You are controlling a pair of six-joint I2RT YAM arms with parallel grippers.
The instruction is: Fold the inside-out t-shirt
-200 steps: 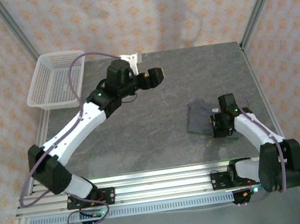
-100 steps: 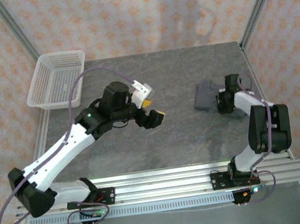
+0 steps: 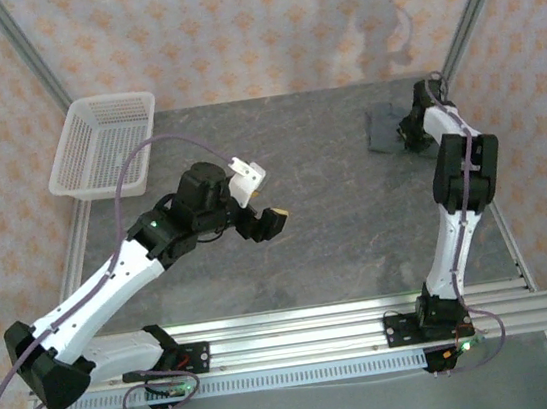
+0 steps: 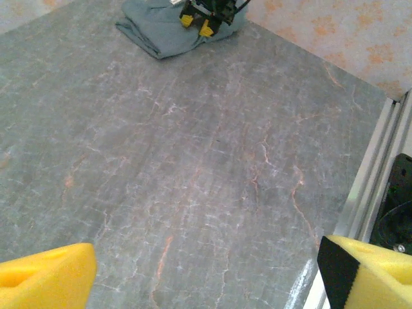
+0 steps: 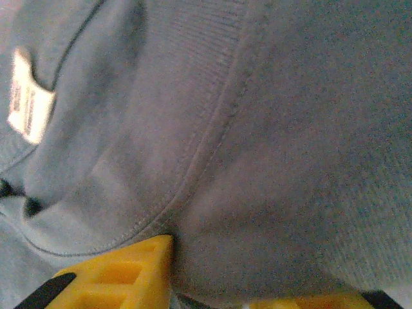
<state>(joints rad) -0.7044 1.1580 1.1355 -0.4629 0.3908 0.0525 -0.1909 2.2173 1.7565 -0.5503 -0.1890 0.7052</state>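
The inside-out t-shirt (image 3: 385, 129) is a small folded dark slate-grey bundle at the table's far right corner, seen from afar in the left wrist view (image 4: 161, 32). My right gripper (image 3: 413, 132) is stretched out to it and shut on the cloth; its yellow fingers (image 4: 196, 22) sit on the bundle. Up close, a stitched hem and the white tag (image 5: 29, 96) show, and grey fabric (image 5: 270, 129) fills the gap of my right gripper (image 5: 232, 277). My left gripper (image 3: 272, 221) hovers open over mid-table, its yellow pads (image 4: 45, 277) wide apart above bare stone.
A white mesh basket (image 3: 104, 144) sits at the far left corner, partly off the grey stone table (image 3: 340, 246). The cage's metal post (image 3: 474, 7) and the right table edge rail (image 4: 370, 193) lie close to the t-shirt.
My right gripper has dragged the t-shirt from the middle of the right side to the far right corner. The left arm swung from the back toward mid-table and lowered.
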